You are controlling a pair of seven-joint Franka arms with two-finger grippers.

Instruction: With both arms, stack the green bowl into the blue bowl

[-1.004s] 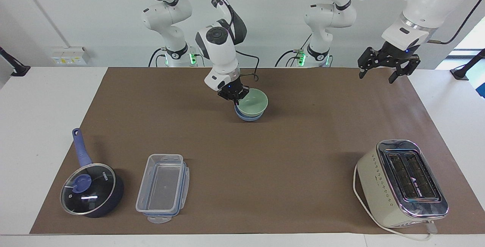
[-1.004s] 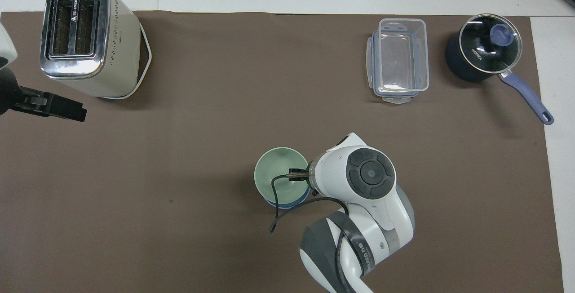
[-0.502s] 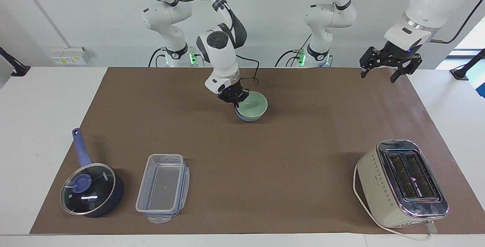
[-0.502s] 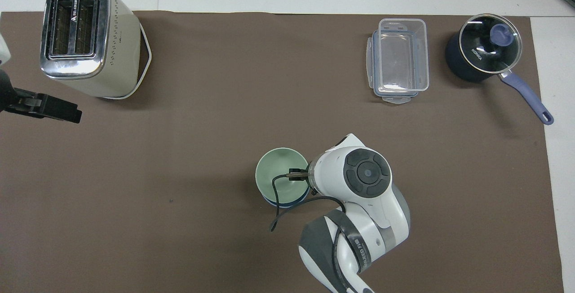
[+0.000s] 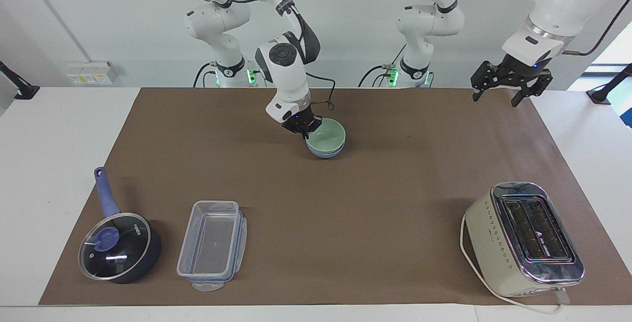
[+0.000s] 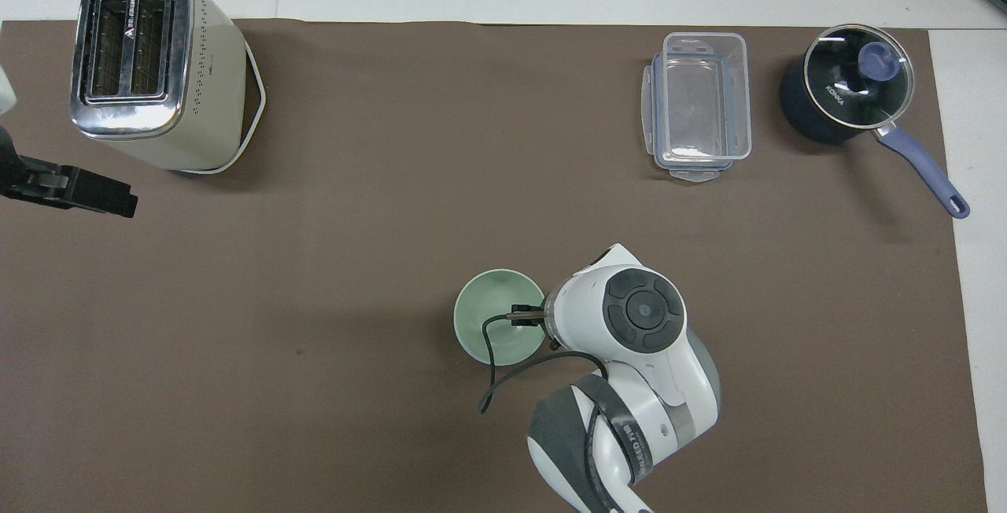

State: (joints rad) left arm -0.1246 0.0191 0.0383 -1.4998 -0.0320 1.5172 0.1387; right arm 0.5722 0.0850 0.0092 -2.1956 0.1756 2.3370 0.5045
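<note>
The green bowl (image 5: 326, 136) sits nested inside the blue bowl (image 5: 326, 153), a little above the centre of the facing view on the brown mat (image 5: 345, 203) that covers the bench (image 5: 59, 129). Only a thin blue rim shows beneath the green one there; in the overhead view the green bowl (image 6: 499, 328) hides the blue bowl altogether.

The right pincer (image 5: 305, 130) is clamped on the green bowl's rim, at the bowl's left edge in the facing view. In the overhead view the arm's white wrist covers that pincer.

The left pincer (image 5: 511, 96) hangs in the air at the upper right of the facing view, over the mat's top edge, its fingers spread apart and holding nothing. In the overhead view it (image 6: 75, 190) shows at the left edge.

A toaster (image 5: 524, 238) stands at the lower right of the facing view. A clear plastic container (image 5: 212, 244) and a lidded saucepan (image 5: 118, 245) sit at the lower left.
</note>
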